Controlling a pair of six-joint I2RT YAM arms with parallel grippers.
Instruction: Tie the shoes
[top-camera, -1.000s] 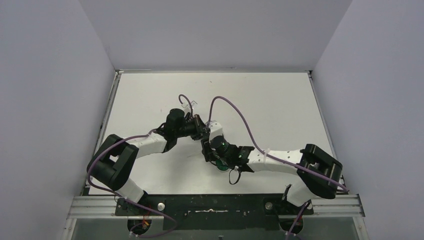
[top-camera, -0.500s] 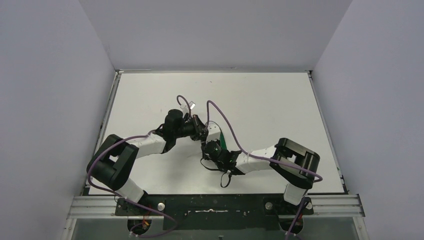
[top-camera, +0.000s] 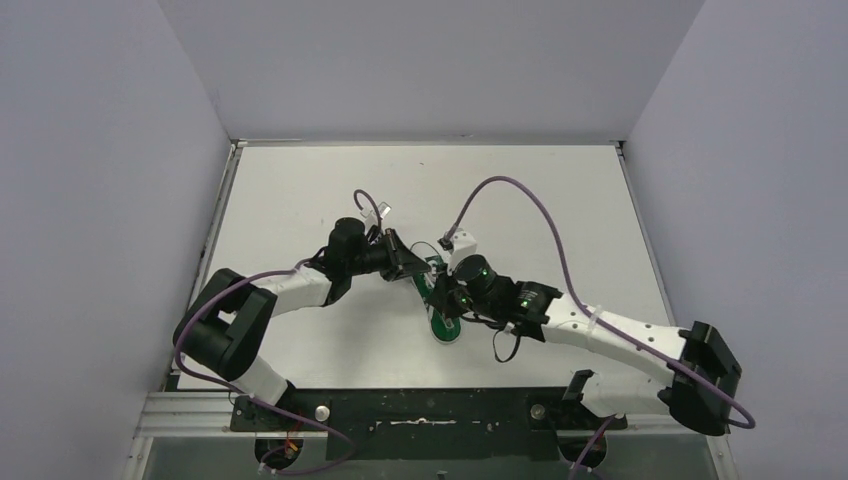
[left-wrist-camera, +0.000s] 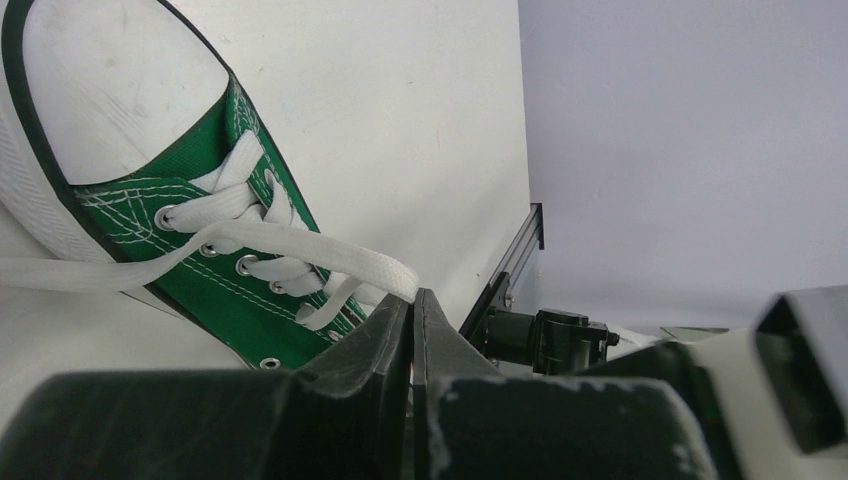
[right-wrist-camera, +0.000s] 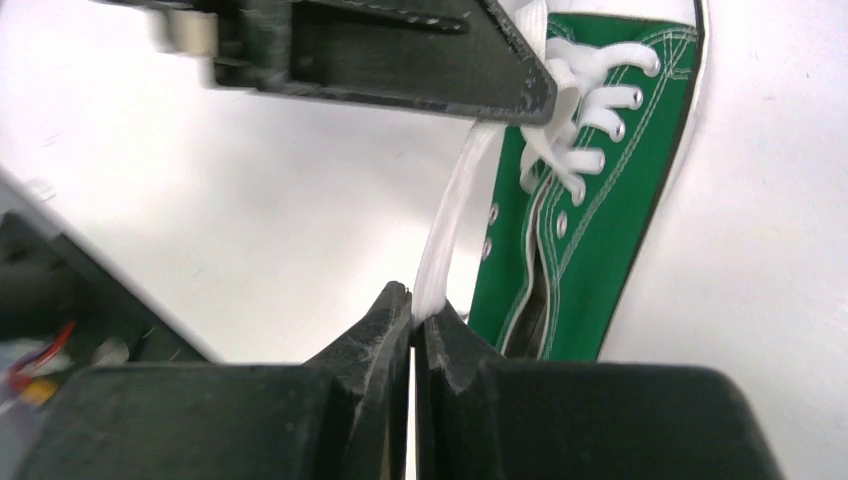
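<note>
Green sneaker (top-camera: 443, 325) at the table's (top-camera: 300, 185) middle, white laces (left-wrist-camera: 300, 253) pinched.
Left gripper (left-wrist-camera: 413, 300) and right gripper (right-wrist-camera: 412, 305) each press fingers together on the laces, sneaker lying between them.

The sneaker (top-camera: 443, 322) lies on the table (top-camera: 560, 200) near its middle, between the two arms, with its heel toward the arm bases and its toe toward the far wall. The left gripper (top-camera: 410, 268) sits just beside the sneaker's far left part, and the right gripper (top-camera: 440, 299) is close by its middle (the two sets of fingertips are near each other but apart). The laces (left-wrist-camera: 300, 250) cross the top of the sneaker, where one strand runs up into the left gripper's closed tips and another runs off alongside the sneaker into the right gripper's closed tips.
</note>
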